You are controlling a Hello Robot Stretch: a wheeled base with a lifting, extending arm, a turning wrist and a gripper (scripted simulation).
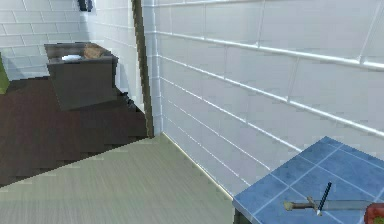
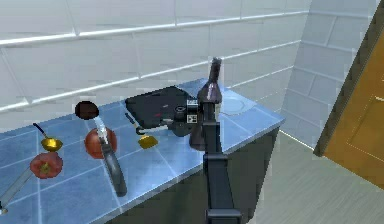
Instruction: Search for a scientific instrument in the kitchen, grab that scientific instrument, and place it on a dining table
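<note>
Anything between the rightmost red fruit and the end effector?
A small yellow object on the blue counter, roughly between red fruit and end effector; arm side view.

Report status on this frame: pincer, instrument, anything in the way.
Pincer out above blue counter, load cannot be told. Flat black device by its far end, possibly the instrument. Dark bottle and tomato close by.

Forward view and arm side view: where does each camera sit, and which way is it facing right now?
Forward view: on the robot, looking ahead and somewhat down along a white tiled wall toward a dark-floored room.
Arm side view: on the robot's body, looking out sideways at a blue tiled counter; the arm and gripper rise from the bottom edge.
Shared: that counter, whose corner lies at the forward view's lower right.
</note>
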